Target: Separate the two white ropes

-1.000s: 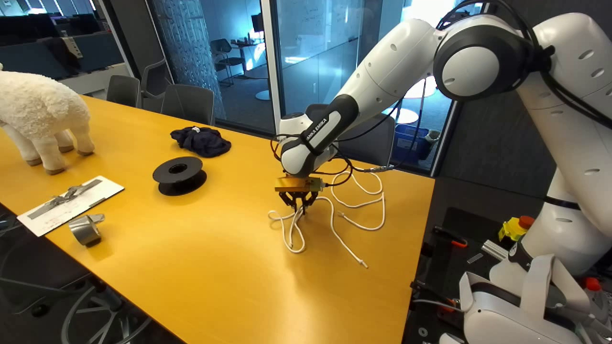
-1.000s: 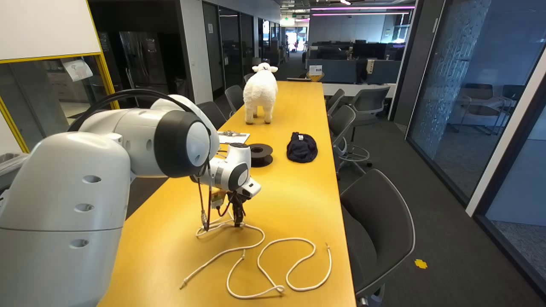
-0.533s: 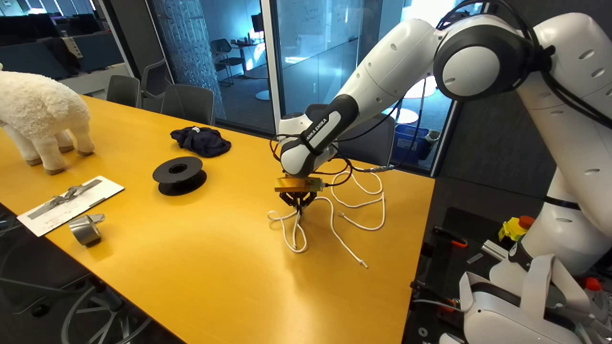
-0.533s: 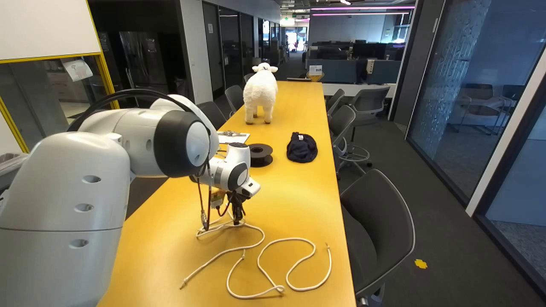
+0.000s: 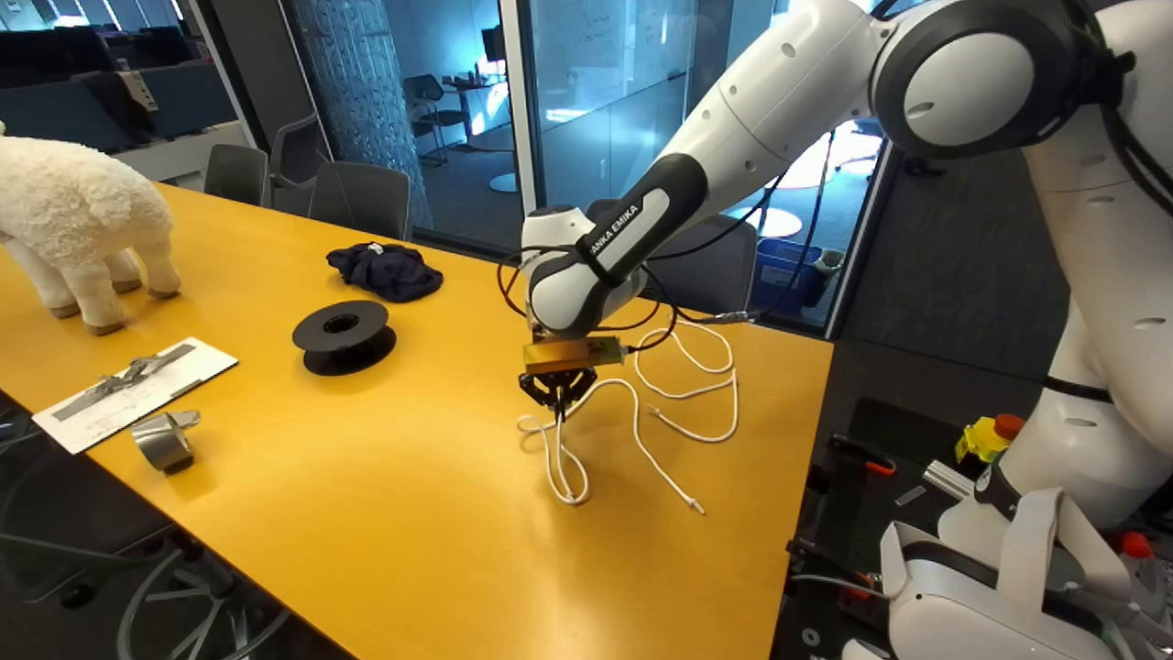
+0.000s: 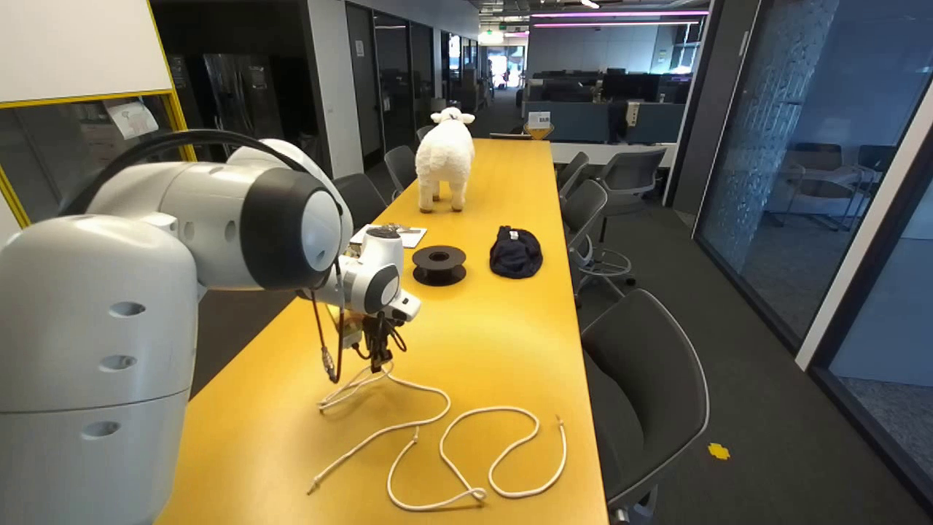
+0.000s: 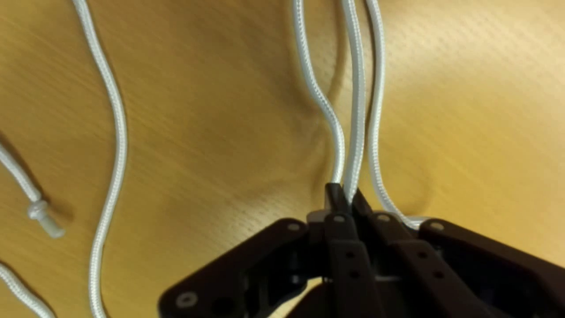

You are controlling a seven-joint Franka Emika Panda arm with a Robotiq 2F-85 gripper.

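Exterior views both show a yellow bench (image 6: 510, 332), and on it a woolly white sheep (image 6: 446, 157). One white rope (image 5: 736, 399) curls by itself on the bench; the other white rope (image 7: 358, 92) runs up into the tool (image 7: 348, 196), which is pinched together on it. Wrist view has the first rope's knotted end (image 7: 37, 210) just beside the other, with a gap between.

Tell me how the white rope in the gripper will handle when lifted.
The white rope should be floppy: it curves loosely away from the gripper. It is probably light, being a thin cord. It may drag other white strands along, since these run close beside it; whether they belong to the same rope, I can't tell.
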